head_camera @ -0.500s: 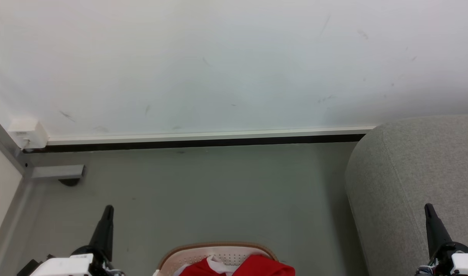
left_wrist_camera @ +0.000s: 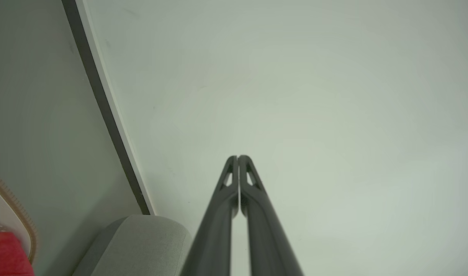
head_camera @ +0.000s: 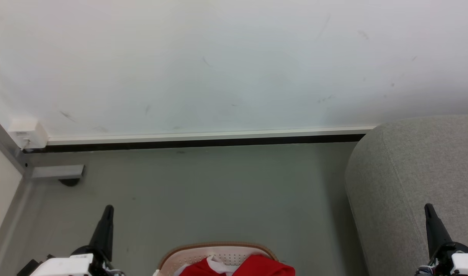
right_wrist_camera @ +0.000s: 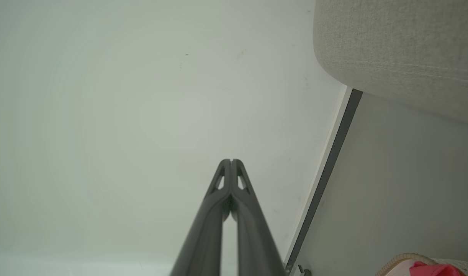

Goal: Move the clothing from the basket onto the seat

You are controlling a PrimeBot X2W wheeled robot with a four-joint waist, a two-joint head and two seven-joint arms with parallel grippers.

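Floor (head_camera: pixel 218 191): plain grey-green, spanned the middle of the head view below the wall
Basket (head_camera: pixel 218 244): stood on it at the bottom centre
Seat (head_camera: pixel 410 172): rested on it, lower right

I see bright red clothing (head_camera: pixel 257 269) with a white edge, a cream basket (head_camera: pixel 222 253) dotted with small holes and rimmed tan, a light grey woven seat (head_camera: pixel 410 176), a dull grey-green floor (head_camera: pixel 218 191).
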